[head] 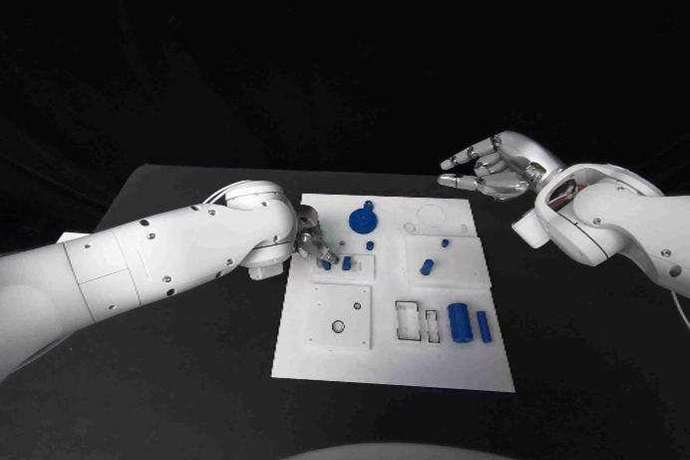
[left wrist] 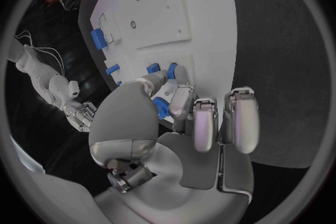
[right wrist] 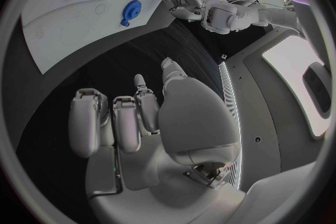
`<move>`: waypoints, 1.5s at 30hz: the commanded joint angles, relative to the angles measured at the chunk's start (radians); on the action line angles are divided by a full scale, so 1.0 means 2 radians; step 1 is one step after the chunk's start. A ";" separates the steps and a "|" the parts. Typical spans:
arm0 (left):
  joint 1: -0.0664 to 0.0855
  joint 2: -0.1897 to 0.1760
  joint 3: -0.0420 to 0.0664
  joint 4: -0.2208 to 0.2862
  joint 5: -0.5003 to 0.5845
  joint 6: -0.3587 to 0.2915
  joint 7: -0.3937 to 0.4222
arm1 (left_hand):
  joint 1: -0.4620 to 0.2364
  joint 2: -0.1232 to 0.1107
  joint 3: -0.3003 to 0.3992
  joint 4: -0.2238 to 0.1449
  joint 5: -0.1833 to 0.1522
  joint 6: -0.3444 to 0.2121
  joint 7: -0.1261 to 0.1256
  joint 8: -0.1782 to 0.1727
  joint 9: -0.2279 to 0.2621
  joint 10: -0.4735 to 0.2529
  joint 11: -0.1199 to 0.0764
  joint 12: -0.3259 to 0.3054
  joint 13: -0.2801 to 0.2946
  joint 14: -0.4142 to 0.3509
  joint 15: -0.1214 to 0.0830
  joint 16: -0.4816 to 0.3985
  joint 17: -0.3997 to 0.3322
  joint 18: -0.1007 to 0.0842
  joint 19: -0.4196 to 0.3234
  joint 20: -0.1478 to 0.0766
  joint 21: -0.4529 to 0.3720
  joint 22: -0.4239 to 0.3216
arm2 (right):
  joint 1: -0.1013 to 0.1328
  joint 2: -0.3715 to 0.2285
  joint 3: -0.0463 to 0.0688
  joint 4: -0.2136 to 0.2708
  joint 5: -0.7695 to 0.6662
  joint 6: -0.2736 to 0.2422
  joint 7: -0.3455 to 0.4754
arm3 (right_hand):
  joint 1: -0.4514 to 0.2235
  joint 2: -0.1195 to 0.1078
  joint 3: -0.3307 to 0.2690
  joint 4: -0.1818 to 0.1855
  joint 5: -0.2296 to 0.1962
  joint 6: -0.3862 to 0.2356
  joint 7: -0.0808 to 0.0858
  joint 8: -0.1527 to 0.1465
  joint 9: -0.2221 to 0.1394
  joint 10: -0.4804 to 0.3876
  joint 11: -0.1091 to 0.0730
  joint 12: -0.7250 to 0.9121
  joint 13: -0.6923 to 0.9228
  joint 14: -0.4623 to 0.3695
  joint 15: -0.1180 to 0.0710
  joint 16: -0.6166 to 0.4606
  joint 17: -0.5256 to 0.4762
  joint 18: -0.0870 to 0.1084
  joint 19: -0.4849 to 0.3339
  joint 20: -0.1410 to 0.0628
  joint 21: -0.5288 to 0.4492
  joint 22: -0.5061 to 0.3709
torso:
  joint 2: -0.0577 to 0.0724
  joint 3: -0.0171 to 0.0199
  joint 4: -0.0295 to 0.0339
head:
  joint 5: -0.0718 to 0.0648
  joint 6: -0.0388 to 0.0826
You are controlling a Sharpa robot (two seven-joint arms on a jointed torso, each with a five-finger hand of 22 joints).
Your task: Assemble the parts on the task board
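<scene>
The left hand (head: 314, 242) sits at the task board's (head: 396, 365) nine o'clock edge, its fingertips just over a small blue peg (head: 325, 264) standing upright in a raised white block; a second peg (head: 347, 263) stands just beside it, toward three o'clock. The right hand (head: 497, 168) hovers well apart over the black bench (head: 172, 400) at one o'clock, fingers loosely curled, holding nothing. The board looks matte and hard; the blue parts look like smooth plastic.

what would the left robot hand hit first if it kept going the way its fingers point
Probably the small blue parts on the task board: the left robot hand has its fingertips right at them already. Depth is unclear, so contact can't be confirmed.
</scene>
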State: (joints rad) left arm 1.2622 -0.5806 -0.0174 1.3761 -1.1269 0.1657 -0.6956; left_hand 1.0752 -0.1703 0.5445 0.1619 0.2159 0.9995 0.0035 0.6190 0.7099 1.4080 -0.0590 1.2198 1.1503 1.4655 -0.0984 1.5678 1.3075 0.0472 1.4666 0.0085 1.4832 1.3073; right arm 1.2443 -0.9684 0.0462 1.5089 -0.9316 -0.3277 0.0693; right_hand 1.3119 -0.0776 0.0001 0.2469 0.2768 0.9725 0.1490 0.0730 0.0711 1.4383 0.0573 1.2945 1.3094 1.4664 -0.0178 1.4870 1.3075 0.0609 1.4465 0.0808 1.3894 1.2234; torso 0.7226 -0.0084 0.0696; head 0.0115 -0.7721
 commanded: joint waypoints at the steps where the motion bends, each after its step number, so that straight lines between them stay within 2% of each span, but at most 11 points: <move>1: -0.002 0.001 -0.001 0.000 0.005 0.017 -0.023 | -0.008 -0.001 -0.005 0.001 0.000 0.004 0.000 0.000 0.001 0.004 -0.001 0.001 0.001 0.053 -0.005 0.002 0.132 -0.010 0.033 -0.003 0.003 0.077 | 0.000 0.000 0.000 0.000 -0.003 0.007 0.005 | -0.002 0.002 -0.002 0.000 0.001 -0.001 -0.002 0.002 0.001 -0.005 0.000 -0.002 0.036 0.035 -0.002 -0.002 0.053 0.005 -0.004 0.000 -0.003 0.000 | 0.000 -0.0001 0.0006 | 0.000 0.000; 11: -0.002 -0.001 -0.001 -0.001 0.005 -0.003 -0.024 | -0.039 -0.014 -0.062 0.033 -0.001 0.011 0.000 0.001 0.003 0.006 -0.001 0.002 0.002 0.053 -0.005 0.002 0.132 -0.011 0.034 -0.003 0.006 0.081 | 0.000 0.001 0.000 -0.001 -0.002 0.007 0.006 | -0.002 0.002 -0.002 0.000 0.001 -0.001 -0.002 0.002 0.001 -0.005 0.000 -0.002 0.036 0.035 -0.002 -0.002 0.053 0.005 -0.004 0.000 -0.003 0.000 | 0.000 -0.0007 0.0003 | 0.001 0.000; 16: -0.002 -0.004 0.000 0.001 0.005 -0.022 -0.021 | -0.036 -0.001 -0.146 0.060 -0.001 0.011 -0.001 0.003 0.006 0.005 -0.002 0.001 0.002 0.053 -0.006 0.002 0.132 -0.011 0.034 -0.004 0.005 0.081 | 0.000 0.001 0.000 -0.002 -0.002 0.007 0.006 | -0.002 0.002 -0.002 0.000 0.001 -0.001 -0.002 0.002 0.001 -0.005 0.000 -0.002 0.036 0.035 -0.002 -0.002 0.053 0.005 -0.004 0.000 -0.003 0.000 | 0.000 -0.0008 0.0002 | 0.000 0.001; 29: -0.002 -0.021 0.002 0.014 0.039 -0.097 0.039 | -0.048 0.024 -0.227 0.065 -0.002 -0.011 0.005 0.001 0.009 -0.015 0.003 -0.025 -0.027 0.053 -0.005 0.002 0.132 -0.002 0.021 -0.004 -0.023 0.047 | -0.004 -0.001 0.000 -0.002 0.000 0.008 0.008 | -0.002 0.002 -0.003 0.000 0.001 -0.001 -0.002 0.002 0.001 -0.005 0.000 -0.002 0.036 0.035 -0.002 -0.002 0.053 0.005 -0.004 0.000 -0.004 -0.001 | 0.000 -0.0007 0.0000 | -0.002 0.001; 33: -0.001 -0.031 0.005 0.019 0.098 -0.145 0.105 | -0.039 0.032 -0.257 0.065 0.000 -0.049 0.019 -0.015 -0.002 -0.061 0.014 -0.083 -0.090 0.052 0.003 0.001 0.131 0.013 -0.006 0.001 -0.082 -0.019 | -0.005 -0.001 0.000 -0.002 0.000 0.008 0.007 | -0.002 0.002 -0.003 0.000 0.001 -0.002 -0.002 0.002 0.001 -0.005 0.000 -0.002 0.036 0.035 -0.002 -0.003 0.053 0.005 -0.004 0.000 -0.004 -0.001 | 0.000 0.0000 0.0003 | -0.003 0.000; 34: -0.001 -0.033 0.005 0.019 0.127 -0.158 0.140 | -0.029 0.035 -0.266 0.066 0.000 -0.072 0.030 -0.027 -0.012 -0.121 0.025 -0.154 -0.164 0.038 0.012 -0.024 0.094 0.029 -0.043 0.009 -0.156 -0.099 | -0.005 -0.002 0.000 -0.003 0.000 0.008 0.008 | -0.002 0.002 -0.003 0.000 0.001 -0.002 -0.002 0.002 0.001 -0.005 0.000 -0.002 0.036 0.035 -0.002 -0.003 0.053 0.005 -0.004 0.000 -0.004 -0.001 | 0.000 0.0003 0.0008 | -0.005 0.001; 35: -0.001 -0.033 0.005 0.017 0.147 -0.165 0.168 | -0.022 0.039 -0.271 0.065 0.000 -0.089 0.039 -0.035 -0.018 -0.158 0.034 -0.187 -0.195 0.015 0.020 -0.063 0.043 0.041 -0.079 0.016 -0.223 -0.166 | -0.006 -0.002 0.000 -0.003 0.000 0.008 0.008 | -0.002 0.002 -0.003 0.000 0.001 -0.002 -0.002 0.002 0.001 -0.005 0.000 -0.002 0.036 0.035 -0.002 -0.003 0.053 0.005 -0.004 0.000 -0.004 -0.001 | 0.000 0.0000 0.0009 | -0.005 0.001; 37: 0.000 -0.033 0.006 0.015 0.173 -0.172 0.214 | 0.005 0.045 -0.272 0.064 -0.002 -0.116 0.057 -0.045 -0.031 -0.208 0.053 -0.212 -0.211 -0.049 0.037 -0.157 -0.067 0.061 -0.150 0.029 -0.352 -0.287 | -0.006 -0.002 0.000 -0.004 0.000 0.008 0.008 | -0.002 0.002 -0.003 0.000 0.001 -0.002 -0.002 0.002 0.001 -0.005 0.000 -0.002 0.036 0.035 -0.002 -0.003 0.053 0.005 -0.004 0.000 -0.004 -0.001 | -0.001 -0.0002 0.0012 | -0.006 0.002; 41: 0.001 -0.027 0.006 0.003 0.167 -0.171 0.286 | 0.100 0.056 -0.253 0.030 -0.001 -0.150 0.083 -0.067 -0.060 -0.281 0.079 -0.259 -0.248 -0.158 0.060 -0.303 -0.221 0.062 -0.181 0.050 -0.414 -0.326 | -0.007 -0.002 0.000 -0.005 0.000 0.008 0.008 | -0.002 0.002 -0.003 0.000 0.001 -0.002 -0.002 0.002 0.001 -0.005 0.000 -0.002 0.036 0.035 -0.002 -0.003 0.053 0.005 -0.004 0.000 -0.004 -0.001 | -0.001 -0.0003 0.0007 | -0.008 0.003; 43: 0.001 -0.019 0.006 -0.006 0.110 -0.168 0.301 | 0.168 0.065 -0.222 -0.002 0.005 -0.154 0.084 -0.078 -0.076 -0.296 0.079 -0.282 -0.270 -0.148 0.059 -0.292 -0.214 0.065 -0.175 0.053 -0.422 -0.334 | -0.007 -0.001 0.000 -0.005 0.000 0.007 0.008 | -0.002 0.002 -0.003 0.000 0.001 -0.002 -0.002 0.002 0.001 -0.005 0.000 -0.002 0.036 0.035 -0.002 -0.003 0.053 0.005 -0.004 0.000 -0.004 -0.001 | -0.001 -0.0001 0.0006 | -0.009 0.004; 45: 0.001 -0.008 0.006 -0.019 0.041 -0.167 0.309 | 0.196 0.055 -0.197 -0.013 0.002 -0.128 0.086 -0.094 -0.103 -0.274 0.076 -0.302 -0.300 -0.070 0.056 -0.194 -0.120 0.069 -0.138 0.051 -0.403 -0.327 | -0.007 -0.001 0.000 -0.006 0.000 0.008 0.009 | -0.002 0.002 -0.003 0.000 0.001 -0.002 -0.002 0.002 0.001 -0.005 0.000 -0.002 0.036 0.035 -0.002 -0.003 0.053 0.005 -0.004 0.000 -0.004 -0.001 | 0.000 -0.0003 0.0000 | -0.009 0.005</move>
State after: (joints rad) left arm 1.2626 -0.6079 -0.0063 1.3488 -0.8947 -0.1412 -0.2234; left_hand 1.4515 -0.0547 0.1380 0.1415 0.2227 0.7297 0.1737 0.4391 0.5164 0.8495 0.0935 0.6253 0.5631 1.2915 0.0155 1.1370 1.0286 0.1730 1.1748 0.1111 0.6677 0.6498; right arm 1.2313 -0.9714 0.0459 1.4975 -0.9296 -0.3249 0.0749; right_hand 1.3120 -0.0777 0.0002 0.2470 0.2768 0.9725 0.1490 0.0730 0.0708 1.4383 0.0573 1.2947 1.3094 1.4664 -0.0179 1.4870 1.3074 0.0608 1.4465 0.0808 1.3854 1.2218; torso 0.7215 -0.0088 0.0710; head -0.0051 -0.7651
